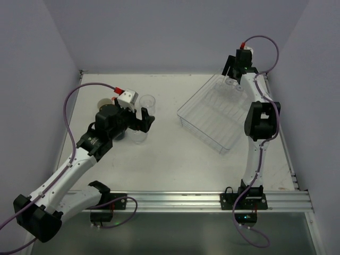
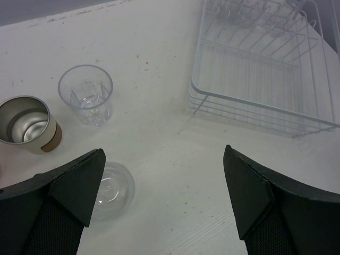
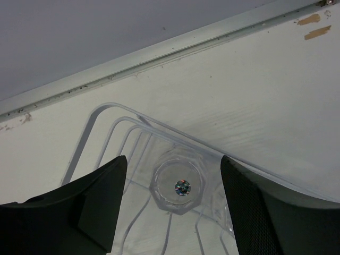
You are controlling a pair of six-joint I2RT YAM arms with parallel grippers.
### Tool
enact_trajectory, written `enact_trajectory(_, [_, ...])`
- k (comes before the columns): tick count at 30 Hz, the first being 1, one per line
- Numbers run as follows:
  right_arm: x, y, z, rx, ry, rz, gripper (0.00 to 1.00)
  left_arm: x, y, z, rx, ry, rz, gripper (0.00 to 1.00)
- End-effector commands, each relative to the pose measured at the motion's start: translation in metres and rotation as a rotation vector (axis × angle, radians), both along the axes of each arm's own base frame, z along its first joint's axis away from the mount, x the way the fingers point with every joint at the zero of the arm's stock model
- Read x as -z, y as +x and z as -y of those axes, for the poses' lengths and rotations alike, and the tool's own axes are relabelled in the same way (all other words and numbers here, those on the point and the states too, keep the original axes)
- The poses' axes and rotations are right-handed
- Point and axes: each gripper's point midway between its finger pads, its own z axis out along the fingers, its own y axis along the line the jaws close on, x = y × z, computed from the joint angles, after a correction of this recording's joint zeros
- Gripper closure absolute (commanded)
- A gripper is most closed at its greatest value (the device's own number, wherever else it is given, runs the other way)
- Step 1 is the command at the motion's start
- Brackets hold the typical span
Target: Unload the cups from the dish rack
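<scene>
Hovering over the matte white table (image 2: pixel 159 79) with the left gripper (image 2: pixel 163 159), black wedge fingers spread wide, holding nothing. Faces a ribbed clear tumbler (image 2: pixel 86 94), upright, just ahead of the left finger; a beige cup (image 2: pixel 29 125) with steel lining beside it; a second clear tumbler (image 2: pixel 110 190) partly under that finger. Straddles, with the right gripper (image 3: pixel 172 167) released and touching nothing, an octagonal clear tumbler (image 3: pixel 178 187) in the far corner of the transparent, ribbed dish rack (image 3: pixel 101 119).

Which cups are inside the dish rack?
The two clear tumblers by the right hand, at the dish rack's far end. The beige cup and other tumblers sit on the table by the left hand.
</scene>
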Motion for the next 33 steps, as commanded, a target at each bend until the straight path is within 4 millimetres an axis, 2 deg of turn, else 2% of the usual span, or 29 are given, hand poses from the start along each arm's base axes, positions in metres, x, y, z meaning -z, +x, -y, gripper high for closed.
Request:
enact_trajectory(1, [-0.011, 0.009, 0.006, -0.007, -0.040, 0.013, 0.26, -0.011, 0.005, 0.000, -0.004, 0.007, 0.046, 0.00])
enact_trajectory(9, [0.009, 0.011, 0.000, -0.032, -0.023, -0.017, 0.28, -0.008, 0.008, 0.001, -0.005, 0.012, 0.037, 0.00])
enact_trajectory(13, [0.024, 0.005, -0.001, -0.030, -0.017, -0.046, 0.31, -0.007, 0.009, 0.000, -0.009, 0.017, 0.034, 0.00])
enact_trajectory(17, [0.022, 0.003, -0.003, -0.026, -0.004, -0.029, 0.40, -0.005, 0.010, 0.002, -0.005, 0.019, 0.027, 0.00])
enact_trajectory(18, [0.017, 0.003, -0.003, -0.027, -0.003, -0.017, 0.47, -0.005, 0.011, 0.002, -0.007, 0.018, 0.028, 0.00])
enact_trajectory(21, [0.006, 0.005, -0.004, -0.024, 0.009, 0.012, 0.58, -0.003, 0.012, 0.002, -0.007, 0.021, 0.022, 0.00])
enact_trajectory(23, [-0.012, 0.006, -0.004, -0.023, 0.016, 0.051, 0.66, -0.003, 0.012, 0.003, -0.007, 0.022, 0.021, 0.00])
enact_trajectory(27, [-0.053, 0.006, -0.010, -0.041, 0.034, 0.150, 0.70, -0.002, 0.013, 0.004, -0.006, 0.019, 0.014, 0.00])
enact_trajectory(29, [-0.084, 0.002, -0.014, -0.064, 0.052, 0.221, 0.70, 0.000, 0.014, 0.006, 0.001, 0.015, 0.005, 0.00])
enact_trajectory(31, [-0.099, -0.004, -0.018, -0.080, 0.072, 0.254, 0.70, -0.001, 0.015, 0.009, 0.009, 0.006, -0.001, 0.00])
enact_trajectory(32, [-0.124, -0.009, -0.023, -0.100, 0.087, 0.304, 0.70, -0.002, 0.014, 0.011, 0.020, -0.001, -0.001, 0.00])
enact_trajectory(33, [-0.125, -0.015, -0.027, -0.113, 0.100, 0.303, 0.70, -0.003, 0.014, 0.013, 0.025, -0.009, -0.003, 0.00])
